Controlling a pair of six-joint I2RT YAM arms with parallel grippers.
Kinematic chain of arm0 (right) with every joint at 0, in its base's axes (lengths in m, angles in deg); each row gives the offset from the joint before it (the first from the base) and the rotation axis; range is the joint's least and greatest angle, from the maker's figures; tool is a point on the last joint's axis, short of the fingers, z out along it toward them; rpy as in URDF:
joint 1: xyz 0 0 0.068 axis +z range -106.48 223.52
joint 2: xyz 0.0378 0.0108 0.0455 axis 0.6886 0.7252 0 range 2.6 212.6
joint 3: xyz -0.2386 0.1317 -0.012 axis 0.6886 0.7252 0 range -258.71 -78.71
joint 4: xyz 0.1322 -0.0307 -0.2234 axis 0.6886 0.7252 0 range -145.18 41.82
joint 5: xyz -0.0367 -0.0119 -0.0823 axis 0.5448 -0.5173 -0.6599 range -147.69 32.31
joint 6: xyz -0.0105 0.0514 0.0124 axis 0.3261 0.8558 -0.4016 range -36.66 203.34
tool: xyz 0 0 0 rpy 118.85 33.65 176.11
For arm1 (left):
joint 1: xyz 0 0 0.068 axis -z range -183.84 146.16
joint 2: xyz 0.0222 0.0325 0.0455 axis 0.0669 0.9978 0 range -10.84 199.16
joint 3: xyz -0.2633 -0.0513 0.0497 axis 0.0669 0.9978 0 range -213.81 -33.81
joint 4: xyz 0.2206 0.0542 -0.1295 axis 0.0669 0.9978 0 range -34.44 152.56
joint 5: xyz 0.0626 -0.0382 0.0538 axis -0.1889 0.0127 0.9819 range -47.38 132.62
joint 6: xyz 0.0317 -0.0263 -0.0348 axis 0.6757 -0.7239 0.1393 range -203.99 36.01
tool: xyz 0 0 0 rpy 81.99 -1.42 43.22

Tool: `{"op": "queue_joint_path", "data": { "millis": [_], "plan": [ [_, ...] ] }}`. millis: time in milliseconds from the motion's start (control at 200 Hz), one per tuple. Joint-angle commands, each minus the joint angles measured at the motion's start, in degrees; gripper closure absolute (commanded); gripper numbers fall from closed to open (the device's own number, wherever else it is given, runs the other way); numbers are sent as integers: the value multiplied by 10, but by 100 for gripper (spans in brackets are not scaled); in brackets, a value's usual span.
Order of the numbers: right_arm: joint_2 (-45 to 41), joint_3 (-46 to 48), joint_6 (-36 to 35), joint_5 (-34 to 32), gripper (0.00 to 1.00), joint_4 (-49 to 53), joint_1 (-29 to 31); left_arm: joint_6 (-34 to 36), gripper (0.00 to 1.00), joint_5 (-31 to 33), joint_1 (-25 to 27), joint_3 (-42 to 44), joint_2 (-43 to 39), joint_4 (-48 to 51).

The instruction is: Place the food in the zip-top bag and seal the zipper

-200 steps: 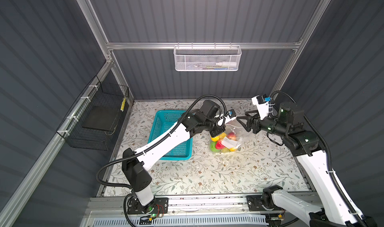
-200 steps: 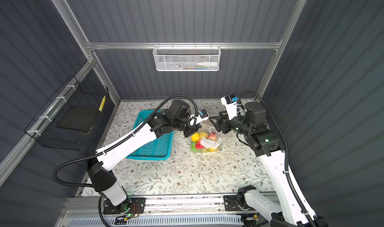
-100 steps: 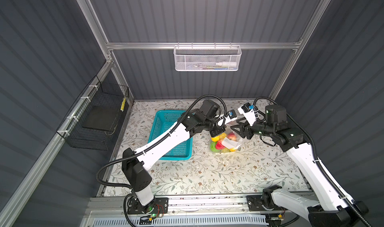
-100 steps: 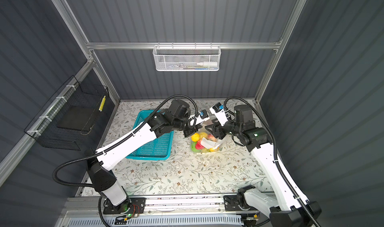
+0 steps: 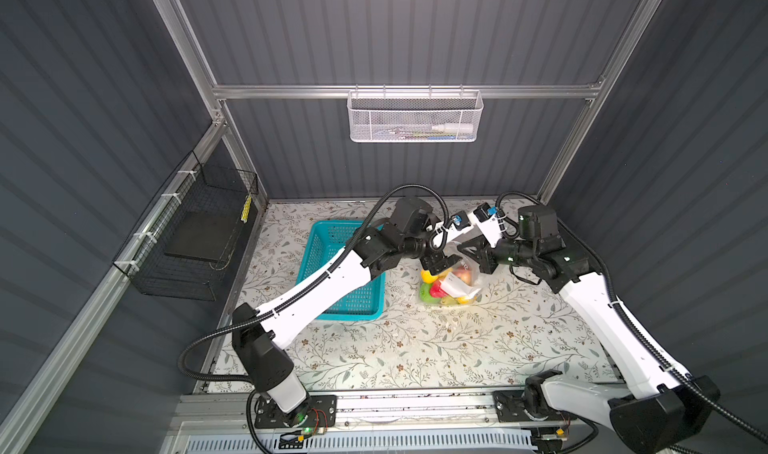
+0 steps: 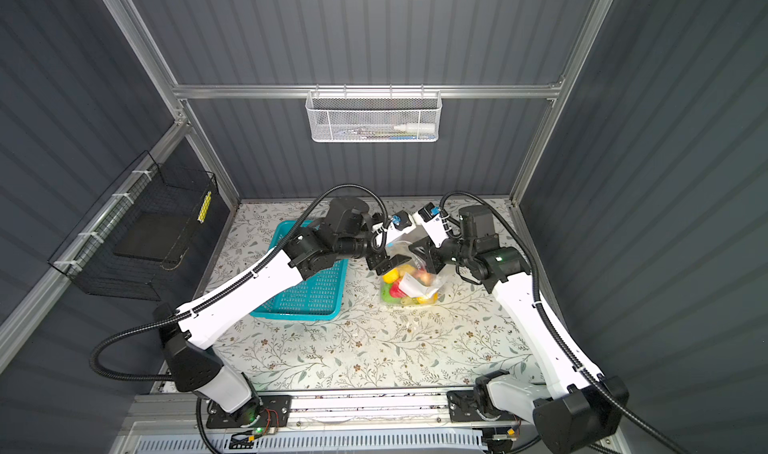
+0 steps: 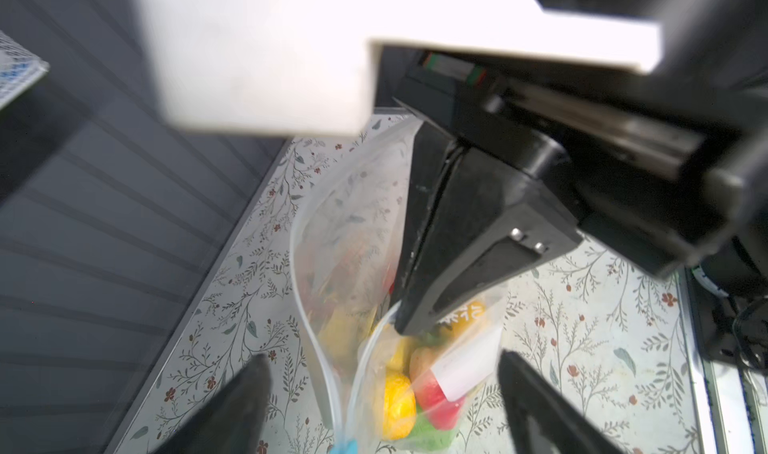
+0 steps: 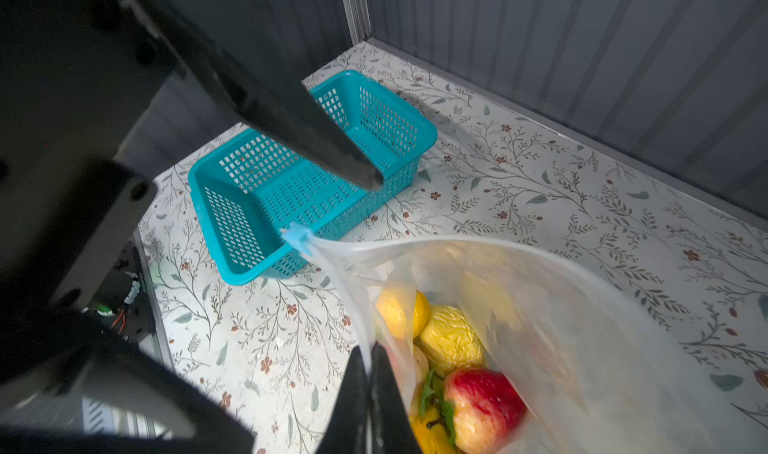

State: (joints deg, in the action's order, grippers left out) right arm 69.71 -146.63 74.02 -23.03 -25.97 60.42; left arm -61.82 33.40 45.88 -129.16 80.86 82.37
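Note:
The zip-top bag [image 5: 468,274] stands on the flowered table, its mouth pulled upward, with the food [image 5: 436,290] inside; both top views show it. Through the plastic I see yellow [image 8: 449,340], red [image 8: 486,406] and green [image 7: 428,433] fruits and a white label [image 7: 465,364]. My right gripper [image 8: 366,354] is shut on the zipper [image 8: 332,290] partway along the mouth edge. The blue tab [image 8: 297,236] hangs free at the strip's end. My left gripper [image 7: 381,358] stands wide open astride the bag's mouth, touching nothing. In a top view the left gripper [image 5: 439,264] and right gripper [image 5: 465,251] nearly meet above the bag.
An empty teal basket [image 5: 332,240] lies left of the bag, partly under my left arm. A white mesh basket [image 5: 413,115] hangs on the back wall and a black wire basket [image 5: 199,232] on the left wall. Dark walls close in behind.
My right gripper swung left onto the bag and shut on the mouth edge. My left gripper, shut on the bag before, has opened wide and let go.

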Motion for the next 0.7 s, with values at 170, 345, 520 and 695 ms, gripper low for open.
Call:
{"op": "queue_joint_path", "data": {
  "millis": [170, 345, 520, 695],
  "plan": [
    [-54, 85, 176, 12, 100, -206, -6, -148, 4, -110, -119, 98, -88, -167],
    [-54, 82, 198, 9, 100, -213, -7, -181, 25, -191, -144, 112, -73, -183],
    [-47, 72, 219, 1, 100, -204, -7, -224, 33, -253, -145, 121, -53, -207],
    [-46, 72, 224, -2, 100, -205, -7, -269, 33, -287, -145, 138, -25, -255]
  ]
}}
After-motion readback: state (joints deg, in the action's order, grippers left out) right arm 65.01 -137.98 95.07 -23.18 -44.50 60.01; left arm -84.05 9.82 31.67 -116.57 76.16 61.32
